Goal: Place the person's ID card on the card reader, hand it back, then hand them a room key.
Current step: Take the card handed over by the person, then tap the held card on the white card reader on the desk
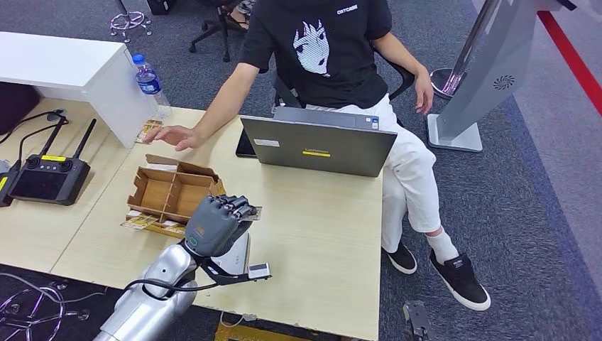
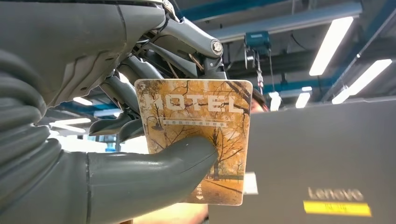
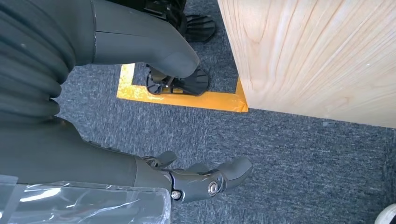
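My left hand [image 1: 216, 224] hovers over the middle of the wooden table [image 1: 319, 234] and pinches a room key card [image 2: 196, 135] between thumb and fingers. The card is orange-brown with autumn trees and the word HOTEL; its edge [image 1: 253, 212] sticks out toward the laptop. A white card reader [image 1: 241, 250] lies on the table just below that hand. The seated person's hand [image 1: 174, 136] rests flat at the table's far edge, next to another card [image 1: 148, 131]. My right hand [image 3: 201, 179] hangs beside the table over the carpet, fingers loosely apart and holding nothing.
A grey Lenovo laptop [image 1: 319, 145] stands open between me and the person in the black shirt [image 1: 319, 50]. A compartmented cardboard box [image 1: 170, 192] sits left of my hand. A black remote controller [image 1: 50, 177] and a water bottle [image 1: 149, 82] are farther left.
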`<state>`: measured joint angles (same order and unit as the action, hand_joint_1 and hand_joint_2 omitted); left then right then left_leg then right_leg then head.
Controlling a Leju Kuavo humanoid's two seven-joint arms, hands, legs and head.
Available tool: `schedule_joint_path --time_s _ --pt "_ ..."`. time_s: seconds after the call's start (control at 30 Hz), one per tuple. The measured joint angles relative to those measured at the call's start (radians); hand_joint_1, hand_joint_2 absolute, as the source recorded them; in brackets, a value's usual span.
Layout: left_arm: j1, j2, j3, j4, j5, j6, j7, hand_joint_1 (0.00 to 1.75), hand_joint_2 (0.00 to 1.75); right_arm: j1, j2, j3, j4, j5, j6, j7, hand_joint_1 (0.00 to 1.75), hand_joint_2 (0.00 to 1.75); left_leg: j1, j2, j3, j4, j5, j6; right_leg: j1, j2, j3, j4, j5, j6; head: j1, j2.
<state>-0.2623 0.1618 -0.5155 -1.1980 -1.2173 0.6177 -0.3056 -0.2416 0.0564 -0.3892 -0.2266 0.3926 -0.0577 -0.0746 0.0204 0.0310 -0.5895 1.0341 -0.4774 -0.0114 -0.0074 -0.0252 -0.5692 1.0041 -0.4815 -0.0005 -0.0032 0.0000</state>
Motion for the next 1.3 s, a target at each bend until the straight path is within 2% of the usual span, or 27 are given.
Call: schedule_joint_path --time_s 0.27,0.57,0.83,1.03,1.3 --pt "-0.003 -0.008 -0.011 0.132 -0.050 0.000 0.071 1.75 1.75 0.000 -0.002 -0.003 0.000 0.024 -0.006 0.004 0.00 1.75 0.000 0.000 0.000 0.000 0.000 0.000 0.000 0.000 0.000 0.000 0.000 0.000 0.000 0.000" --pt "-0.029 -0.023 -0.011 0.308 -0.051 -0.027 0.076 1.75 1.75 -0.001 -0.002 -0.008 0.000 0.041 -0.004 0.010 0.00 1.75 0.000 0.000 0.000 0.000 0.000 0.000 0.000 0.000 0.000 0.000 0.000 0.000 0.000 0.000" --pt "-0.058 -0.036 -0.011 0.380 -0.045 -0.021 0.074 1.75 1.75 -0.001 -0.002 -0.009 0.000 0.055 -0.003 0.012 0.00 1.75 0.000 0.000 0.000 0.000 0.000 0.000 0.000 0.000 0.000 0.000 0.000 0.000 0.000 0.000" --pt "-0.045 -0.050 0.017 0.369 -0.087 0.064 0.034 1.75 1.75 -0.002 -0.002 -0.017 0.000 0.074 -0.003 0.013 0.00 1.75 0.000 -0.001 0.000 0.000 0.000 0.000 0.000 -0.001 0.000 0.000 0.000 0.000 0.000 0.000" --pt "-0.048 -0.082 0.158 0.268 -0.158 0.073 0.011 1.75 1.75 -0.008 -0.001 -0.022 0.000 0.105 -0.003 0.025 0.00 1.75 0.000 -0.001 0.000 0.000 0.001 0.000 0.000 -0.001 0.000 0.000 0.000 0.000 0.000 0.000"
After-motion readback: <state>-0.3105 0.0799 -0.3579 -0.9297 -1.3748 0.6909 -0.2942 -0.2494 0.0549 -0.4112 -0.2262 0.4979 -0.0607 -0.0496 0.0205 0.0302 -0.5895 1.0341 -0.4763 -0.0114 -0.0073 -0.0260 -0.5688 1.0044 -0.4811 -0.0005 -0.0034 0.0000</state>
